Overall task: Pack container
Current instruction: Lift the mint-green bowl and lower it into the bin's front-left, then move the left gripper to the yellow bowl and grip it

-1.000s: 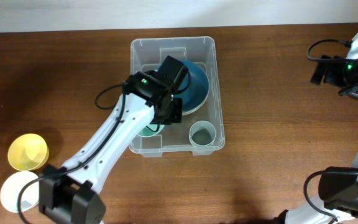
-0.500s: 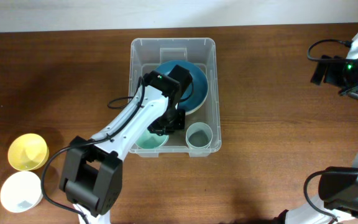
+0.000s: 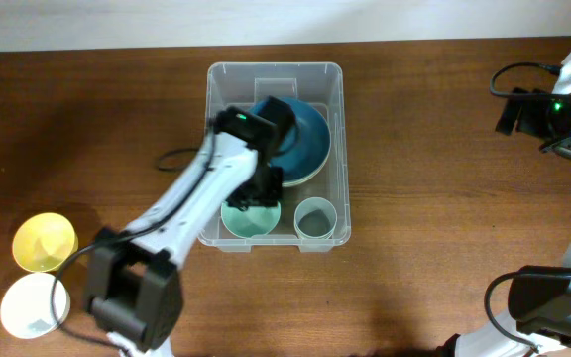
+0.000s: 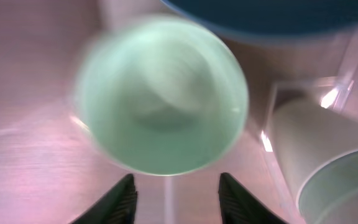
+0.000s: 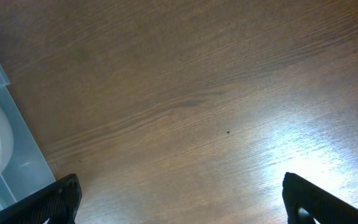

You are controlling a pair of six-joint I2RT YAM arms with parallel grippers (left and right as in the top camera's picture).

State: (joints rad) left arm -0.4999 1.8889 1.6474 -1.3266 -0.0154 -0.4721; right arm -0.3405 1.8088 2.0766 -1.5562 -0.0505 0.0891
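The claw hangs over the wooden table, its two black fingertips spread wide with only wood between them. Just beyond the left fingertip sits a corner of the container, and a pale curved shape shows through its wall. Glare brightens the wood ahead of the right fingertip.

Clear container, dk blue bowl, mint cup, poss. grey-green cup

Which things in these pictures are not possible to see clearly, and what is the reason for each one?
Blue bowl: overhead, the left arm covers its left part.
Green bowl: left wrist view, blurred.
Left tool: overhead, hidden under its own wrist; in its wrist view the bottom edge cuts it.
Right tool: right wrist view, only fingertips at the bottom corners.
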